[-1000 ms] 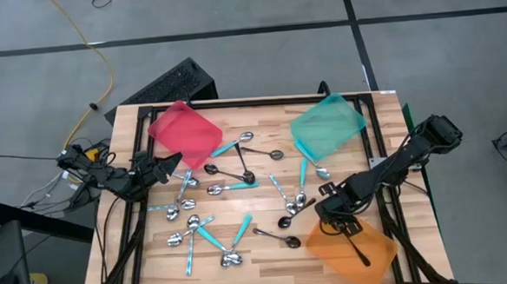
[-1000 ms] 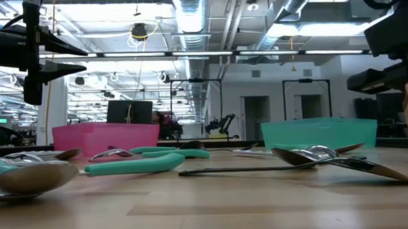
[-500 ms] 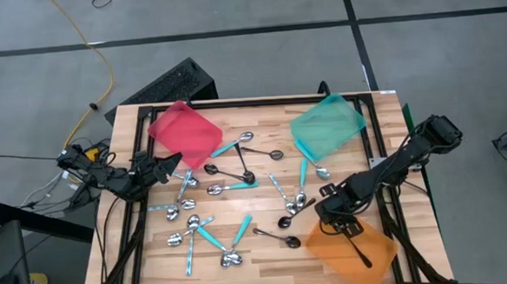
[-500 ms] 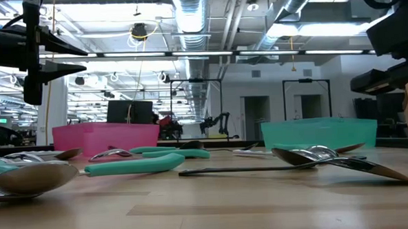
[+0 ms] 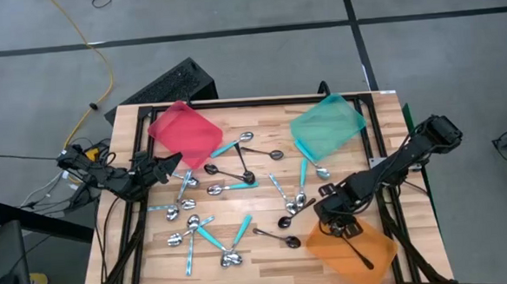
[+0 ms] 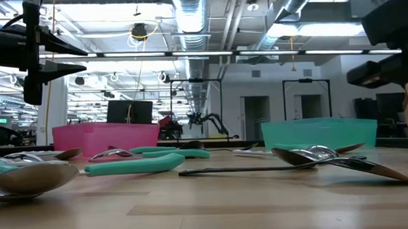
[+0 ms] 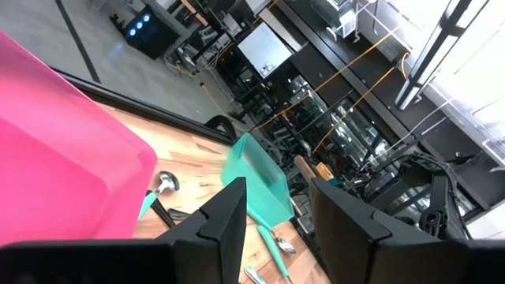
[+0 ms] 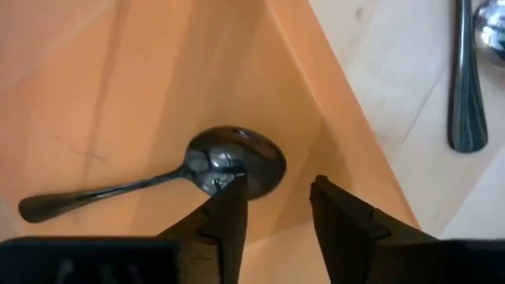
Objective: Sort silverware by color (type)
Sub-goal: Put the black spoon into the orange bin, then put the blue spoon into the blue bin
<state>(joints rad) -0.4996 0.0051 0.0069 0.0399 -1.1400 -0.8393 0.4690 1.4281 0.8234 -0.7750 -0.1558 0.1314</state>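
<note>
My right gripper hangs open, pointing down, over the orange tray at the near right. A black spoon lies flat on the tray's floor, and its bowl shows just beyond my open fingers. Several spoons, shiny silver, teal-handled and black, lie scattered on the wooden table between the trays. My left gripper waits open and level at the table's left edge, beside the red tray.
A teal tray stands at the far right and the red tray at the far left. Loose black spoons lie just left of the orange tray. Black rails run along the table's sides.
In the low view a dark part of my right gripper has shifted slightly upward. The black spoon has shifted slightly in the orange tray. My right gripper's fingers have opened wider. Nothing else has moved.
</note>
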